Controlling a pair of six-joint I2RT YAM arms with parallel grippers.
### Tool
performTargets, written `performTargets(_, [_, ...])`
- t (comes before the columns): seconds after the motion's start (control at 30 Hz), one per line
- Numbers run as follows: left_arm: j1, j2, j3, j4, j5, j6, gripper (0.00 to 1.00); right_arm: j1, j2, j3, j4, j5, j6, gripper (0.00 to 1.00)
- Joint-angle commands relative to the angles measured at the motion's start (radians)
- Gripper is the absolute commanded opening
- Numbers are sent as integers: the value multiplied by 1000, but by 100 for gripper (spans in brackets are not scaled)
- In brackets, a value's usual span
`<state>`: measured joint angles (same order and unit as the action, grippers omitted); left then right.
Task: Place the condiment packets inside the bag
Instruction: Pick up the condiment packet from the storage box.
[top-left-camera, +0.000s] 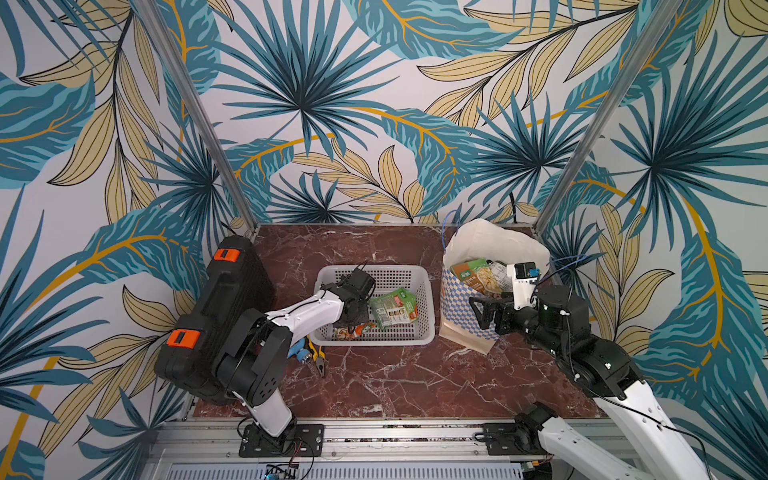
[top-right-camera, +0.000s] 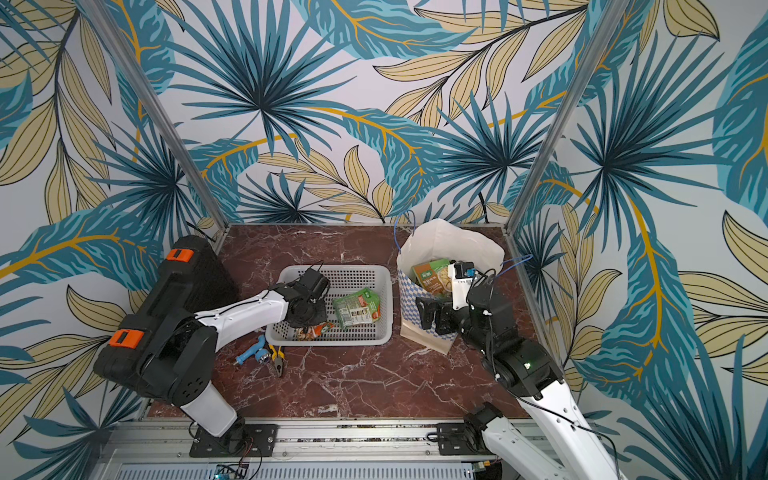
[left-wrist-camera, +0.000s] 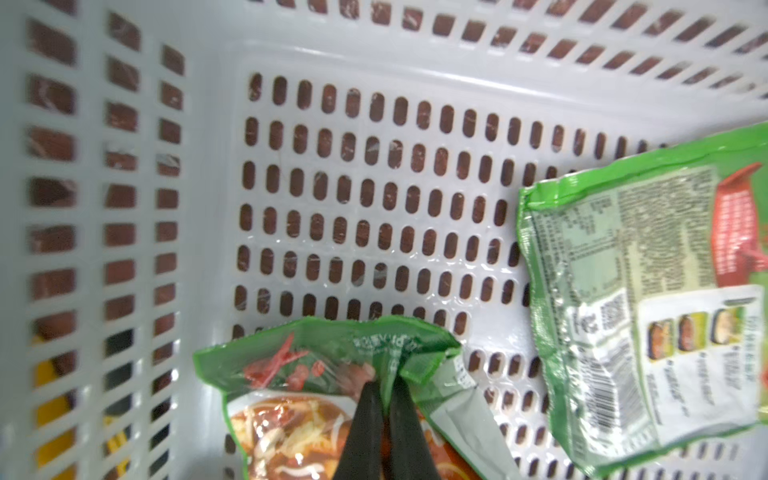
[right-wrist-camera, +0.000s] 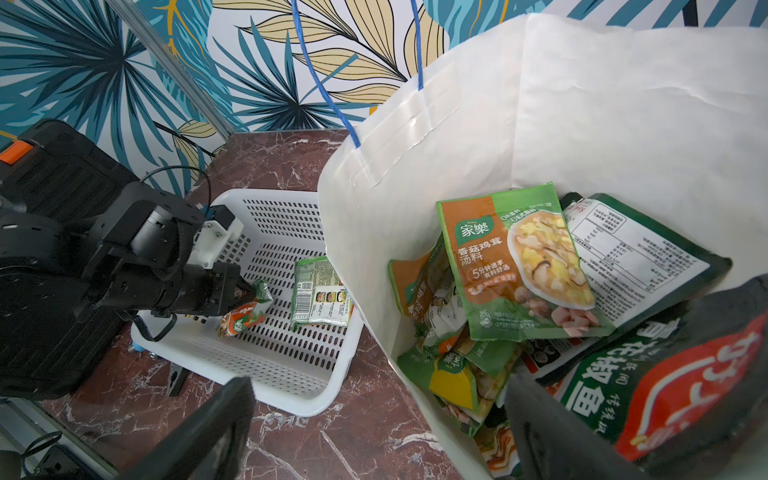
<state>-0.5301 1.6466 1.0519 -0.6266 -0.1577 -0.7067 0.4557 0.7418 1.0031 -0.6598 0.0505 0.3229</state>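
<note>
Left gripper (left-wrist-camera: 384, 384) clenched on a packet (left-wrist-camera: 291, 415) corner in the basket (left-wrist-camera: 124, 249); right gripper (right-wrist-camera: 378, 384) spread wide at the bag (right-wrist-camera: 582, 104) rim. Advise lifting clear of the basket wall; the thin pinch may slip.

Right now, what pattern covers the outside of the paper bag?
The paper bag is blue-and-white checked, tan at the base; clearest in a top view.

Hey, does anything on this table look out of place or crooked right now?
The paper bag has a buckled rim, and the open right gripper straddles one wall. Yellow-handled pliers, a stray tool, lie loose on the table beside the basket. The packet pinched by the left gripper is creased at its corner.
</note>
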Motion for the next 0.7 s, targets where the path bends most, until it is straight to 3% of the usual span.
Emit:
performTargets(0.0, [-9, -80, 20, -38, -32, 7, 0, -3, -1, 6, -23, -18, 25, 99])
performTargets(0.3, [-39, -289, 51, 14, -8, 39, 0, -3, -18, -26, -6, -15, 56, 99])
performTargets(0.67, [-60, -353, 160, 232, 250, 26, 0, -3, -88, -60, -27, 8, 58, 100])
